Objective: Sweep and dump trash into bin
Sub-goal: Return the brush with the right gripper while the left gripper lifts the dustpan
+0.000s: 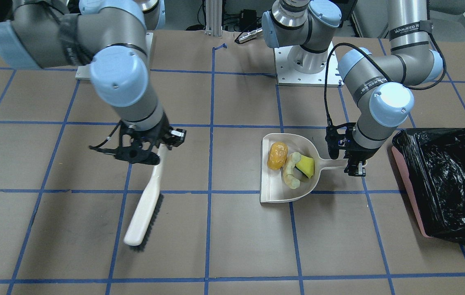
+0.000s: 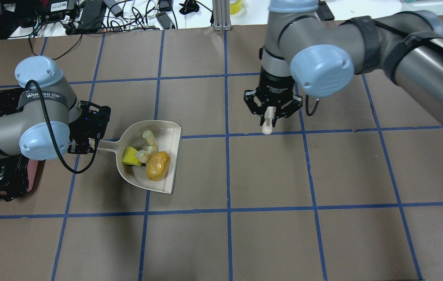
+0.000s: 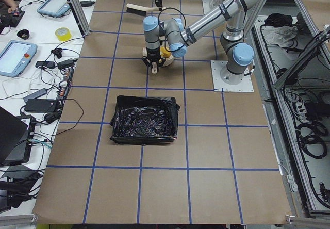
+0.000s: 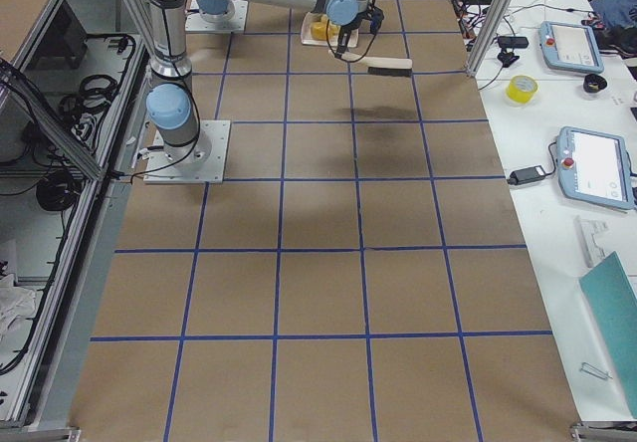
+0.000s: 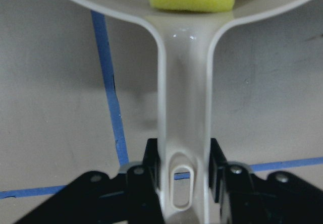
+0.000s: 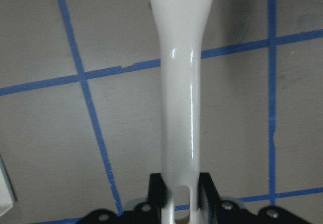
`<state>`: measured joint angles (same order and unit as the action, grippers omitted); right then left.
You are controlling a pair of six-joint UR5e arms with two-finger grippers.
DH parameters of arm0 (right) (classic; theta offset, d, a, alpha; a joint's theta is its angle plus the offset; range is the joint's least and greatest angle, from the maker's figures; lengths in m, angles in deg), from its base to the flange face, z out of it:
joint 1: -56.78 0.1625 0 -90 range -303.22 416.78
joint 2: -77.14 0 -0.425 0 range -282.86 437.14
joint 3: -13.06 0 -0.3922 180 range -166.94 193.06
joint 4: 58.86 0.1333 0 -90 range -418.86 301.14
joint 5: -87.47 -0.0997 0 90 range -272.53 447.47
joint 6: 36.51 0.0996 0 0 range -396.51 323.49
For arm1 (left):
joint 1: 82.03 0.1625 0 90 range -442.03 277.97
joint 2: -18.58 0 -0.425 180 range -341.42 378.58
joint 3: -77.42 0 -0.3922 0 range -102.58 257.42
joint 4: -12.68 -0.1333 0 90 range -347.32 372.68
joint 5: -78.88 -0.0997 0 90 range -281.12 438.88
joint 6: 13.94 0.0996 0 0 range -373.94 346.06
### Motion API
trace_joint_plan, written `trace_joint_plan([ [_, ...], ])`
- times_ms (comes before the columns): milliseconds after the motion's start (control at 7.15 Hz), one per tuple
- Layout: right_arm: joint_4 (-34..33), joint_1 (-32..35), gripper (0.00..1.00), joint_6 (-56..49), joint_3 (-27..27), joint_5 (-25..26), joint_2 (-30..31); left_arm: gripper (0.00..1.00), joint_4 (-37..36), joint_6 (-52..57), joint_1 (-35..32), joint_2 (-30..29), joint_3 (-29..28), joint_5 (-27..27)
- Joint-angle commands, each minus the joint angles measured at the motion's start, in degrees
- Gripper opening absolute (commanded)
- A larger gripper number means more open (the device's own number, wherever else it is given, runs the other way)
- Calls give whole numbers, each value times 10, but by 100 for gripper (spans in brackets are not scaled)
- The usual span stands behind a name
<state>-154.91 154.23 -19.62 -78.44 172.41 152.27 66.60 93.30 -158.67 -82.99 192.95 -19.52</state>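
Brown gridded tabletop (image 1: 236, 254): our left gripper (image 1: 355, 167) clamps the dustpan (image 1: 271, 192) by its handle, the bin (image 1: 441, 180) near on the handle's far side; our right gripper (image 1: 159, 150) clamps the brush (image 1: 146, 203).

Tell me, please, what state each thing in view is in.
Left gripper: shut on the dustpan handle.
Right gripper: shut on the brush handle.
Dustpan: level, holding the trash.
Brush: held, apart from the dustpan.
Trash: all three pieces in the dustpan.
Bin: open, no trash seen inside.
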Motion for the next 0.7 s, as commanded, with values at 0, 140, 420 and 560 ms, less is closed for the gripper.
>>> trace_joint_plan([
  [0,18,-108,0,-127,1,62,-2,1,0,-2,7,1,0,28],
  [140,10,-138,0,-200,-1,80,-7,1,1,-2,15,1,1,37],
  [420,1,-206,0,-256,-2,106,-31,1,9,0,47,1,1,90],
  [560,-18,-224,0,-273,-2,123,-42,1,9,0,53,1,1,105],
])
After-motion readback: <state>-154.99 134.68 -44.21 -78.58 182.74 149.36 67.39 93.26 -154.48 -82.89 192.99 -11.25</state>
